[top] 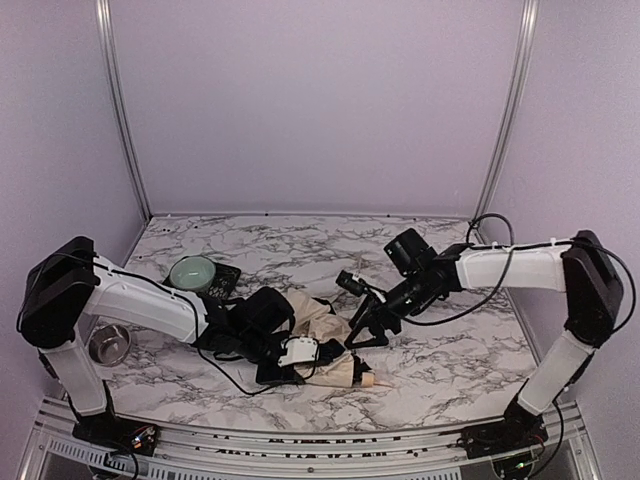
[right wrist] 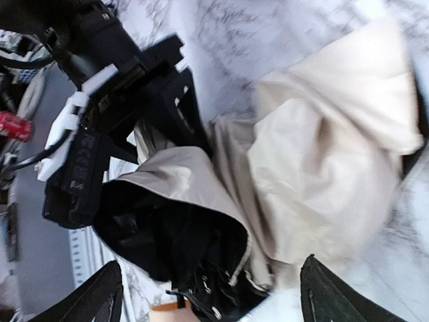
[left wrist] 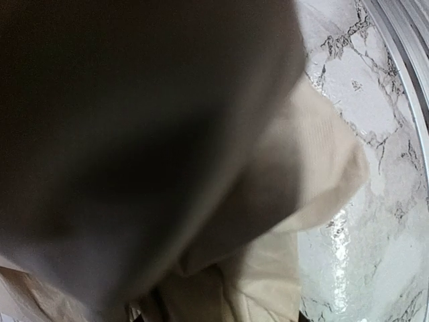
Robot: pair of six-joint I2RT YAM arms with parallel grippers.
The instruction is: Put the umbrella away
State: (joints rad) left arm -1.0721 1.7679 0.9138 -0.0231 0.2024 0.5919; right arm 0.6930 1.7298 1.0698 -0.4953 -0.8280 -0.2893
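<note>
1 umbrella [top: 308, 306] lies crumpled; right gripper [right wrist: 211, 287] gapes; left gripper [top: 290, 360] among fabric.

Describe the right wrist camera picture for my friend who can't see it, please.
A crumpled cream-beige umbrella lies on a marble table, its black lining showing inside an open fold. The right gripper hangs over it, its two dark fingertips spread wide at the bottom edge. The black left arm meets the fabric from the upper left.

bare tabletop [top: 460, 350] right of umbrella [top: 322, 318]; green bowl [top: 192, 271] at left
</note>
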